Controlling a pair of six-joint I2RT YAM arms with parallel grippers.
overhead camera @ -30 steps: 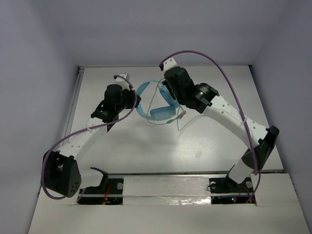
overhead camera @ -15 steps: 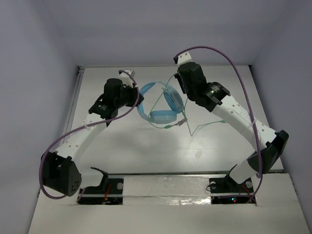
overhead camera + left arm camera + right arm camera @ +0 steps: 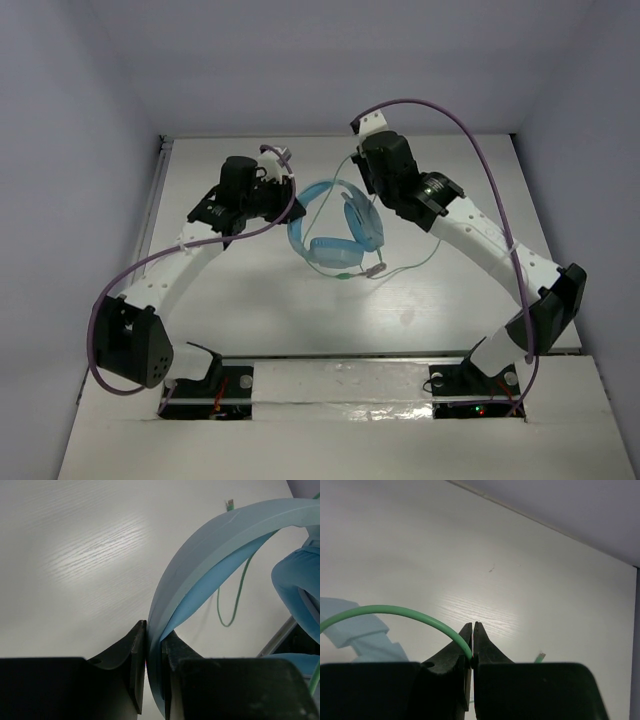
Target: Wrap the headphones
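The light blue headphones (image 3: 338, 232) hang above the table's middle, held up by both arms. My left gripper (image 3: 290, 193) is shut on the headband (image 3: 200, 555), which arcs up and right from between my fingers (image 3: 154, 652). An earcup (image 3: 300, 585) shows at the right of the left wrist view. My right gripper (image 3: 362, 185) is shut on the thin pale green cable (image 3: 395, 612), which curves left out of the jaws (image 3: 472, 642). More cable (image 3: 420, 262) trails right to the table, and the plug (image 3: 375, 270) dangles below the earcups.
Purple arm cables (image 3: 470, 130) loop over both arms. The white table (image 3: 300, 310) is walled at the back and both sides. The arm bases (image 3: 210, 375) stand at the near edge.
My right gripper has moved a little right, still holding the cable. The headphones have shifted slightly right and down. The left gripper has moved a little right, still holding.
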